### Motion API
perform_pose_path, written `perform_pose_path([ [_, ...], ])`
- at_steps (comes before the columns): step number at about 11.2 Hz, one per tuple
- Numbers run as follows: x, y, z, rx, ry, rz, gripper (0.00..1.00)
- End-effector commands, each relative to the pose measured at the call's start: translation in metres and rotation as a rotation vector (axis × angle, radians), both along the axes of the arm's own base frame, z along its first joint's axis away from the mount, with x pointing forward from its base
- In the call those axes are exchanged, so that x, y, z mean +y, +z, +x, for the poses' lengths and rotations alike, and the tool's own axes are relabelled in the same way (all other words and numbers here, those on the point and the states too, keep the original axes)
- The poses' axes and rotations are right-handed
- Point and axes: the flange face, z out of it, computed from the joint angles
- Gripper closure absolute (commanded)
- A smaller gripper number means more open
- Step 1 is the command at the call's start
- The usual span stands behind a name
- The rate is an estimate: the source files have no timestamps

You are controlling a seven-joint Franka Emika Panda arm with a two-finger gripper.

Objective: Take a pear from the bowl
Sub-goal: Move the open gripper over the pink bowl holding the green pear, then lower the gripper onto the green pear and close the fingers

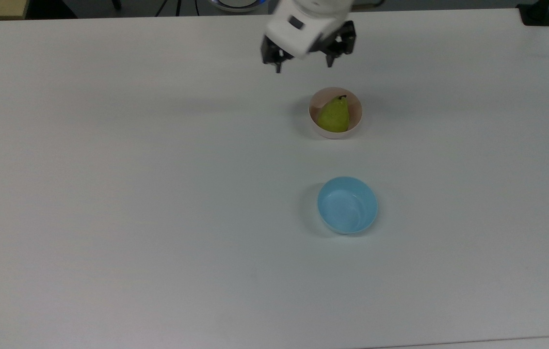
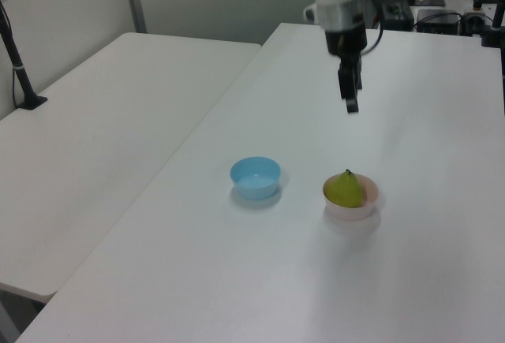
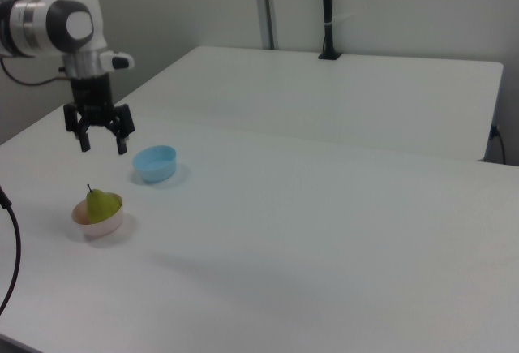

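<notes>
Black two-finger pincer (image 1: 303, 65) hangs in the air, fingers spread wide, gripping nothing. Below it in the top view, apart from the fingertips, the small yellow-green pear (image 1: 334, 115) sits in the round pale pink bowl (image 1: 358, 122) on the white worktop (image 1: 158, 194).

pear (image 1: 334, 116) underside hidden inside bowl (image 1: 318, 127)

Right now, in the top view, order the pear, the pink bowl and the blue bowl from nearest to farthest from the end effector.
From the end effector, near the top view's upper edge:
1. The pink bowl, just below it; its upper rim comes first.
2. The pear, lying inside that bowl, stem up; very close to the bowl in rank.
3. The blue bowl, lower down, clearly farthest.
</notes>
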Motion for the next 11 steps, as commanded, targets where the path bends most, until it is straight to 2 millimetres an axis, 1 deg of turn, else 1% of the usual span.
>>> perform_pose_path([
  [1,0.049,-0.061,0.001,0.057,0.060,-0.015,0.00],
  [2,0.064,-0.077,0.004,0.036,0.036,-0.020,0.00],
  [3,0.078,-0.098,0.004,0.034,0.029,-0.039,0.00],
  [4,0.084,-0.117,0.004,0.047,0.034,-0.052,0.00],
  [5,0.085,-0.128,0.006,0.055,0.040,-0.067,0.00],
  [6,0.086,-0.134,0.005,0.059,0.047,-0.078,0.03],
  [7,0.090,-0.143,0.000,0.072,0.062,-0.093,0.15],
  [8,0.093,-0.153,-0.002,0.082,0.075,-0.110,0.31],
  [9,0.093,-0.162,-0.002,0.090,0.082,-0.125,0.36],
  [11,0.094,-0.163,-0.003,0.091,0.084,-0.127,0.37],
])
